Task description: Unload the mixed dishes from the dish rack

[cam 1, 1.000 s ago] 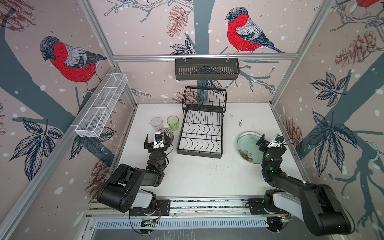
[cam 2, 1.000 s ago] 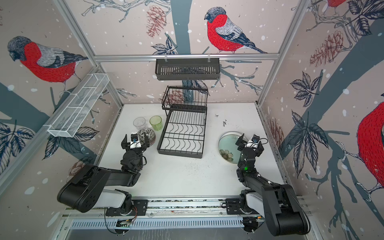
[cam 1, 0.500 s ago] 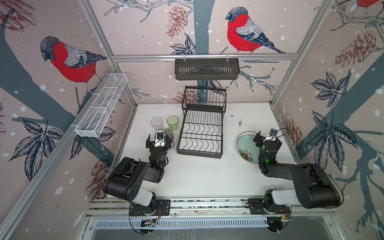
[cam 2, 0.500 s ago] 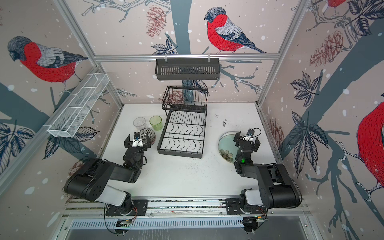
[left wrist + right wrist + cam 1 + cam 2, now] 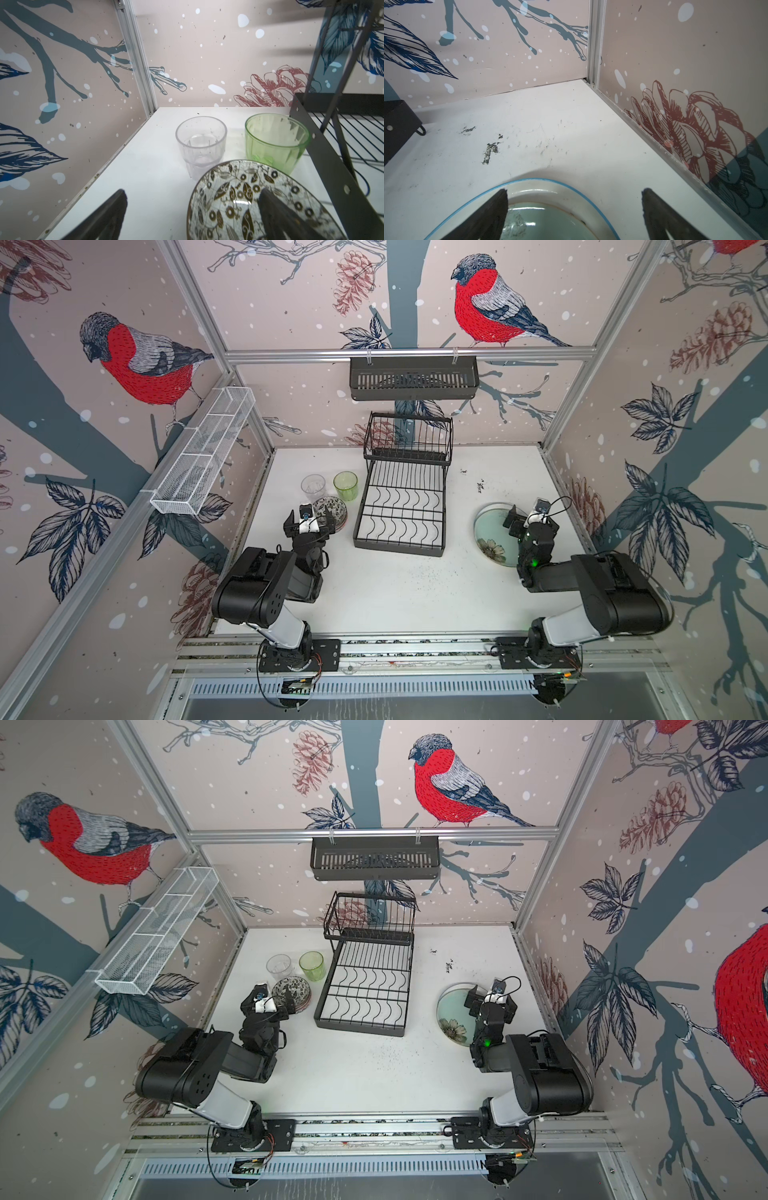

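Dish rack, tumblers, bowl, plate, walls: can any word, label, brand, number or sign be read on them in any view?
No readable text in any view.
dish rack: bare black wire, no label.
green tumbler and clear tumbler: no marks.
patterned bowl: leaf and ring pattern only.
pale green plate: a flower, no words.
walls: bird and branch prints only.

In both top views the right pincer [image 5: 532, 521] and its arm [image 5: 536, 547] cover the plate [image 5: 490, 531] from about 1 to 5 o'clock, and the left pincer [image 5: 309, 519] hides the bowl [image 5: 334, 506] from 6 to 9 o'clock. In the wrist views the picture's edge cuts off the bowl, the plate, the rack [image 5: 330, 164] and the fingers [image 5: 483, 216] of both pincers. What lies under bowl or plate cannot be told.
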### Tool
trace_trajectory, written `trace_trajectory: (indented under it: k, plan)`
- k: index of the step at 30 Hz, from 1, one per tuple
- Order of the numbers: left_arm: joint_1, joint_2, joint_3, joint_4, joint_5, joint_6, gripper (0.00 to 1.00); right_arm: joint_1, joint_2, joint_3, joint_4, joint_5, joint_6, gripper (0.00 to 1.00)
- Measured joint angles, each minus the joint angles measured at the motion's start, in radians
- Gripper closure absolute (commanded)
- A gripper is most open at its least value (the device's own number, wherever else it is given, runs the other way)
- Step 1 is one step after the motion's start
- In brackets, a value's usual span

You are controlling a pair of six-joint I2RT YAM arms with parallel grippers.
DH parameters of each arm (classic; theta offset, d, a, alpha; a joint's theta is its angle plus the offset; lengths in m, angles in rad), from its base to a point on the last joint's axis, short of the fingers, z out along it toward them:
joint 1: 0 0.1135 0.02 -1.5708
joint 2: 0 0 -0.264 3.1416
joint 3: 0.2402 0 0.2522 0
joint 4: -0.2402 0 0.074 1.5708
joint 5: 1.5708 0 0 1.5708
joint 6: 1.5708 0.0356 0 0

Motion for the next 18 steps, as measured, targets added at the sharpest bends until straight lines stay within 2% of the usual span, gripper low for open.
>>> trace_trajectory:
  k: [18]
  plan:
    - [0.026, -0.005, 0.015, -0.082, -0.018, -0.058, 0.02, -0.002, 0.001, -0.002, 0.015, -0.019, -0.002, 0.00]
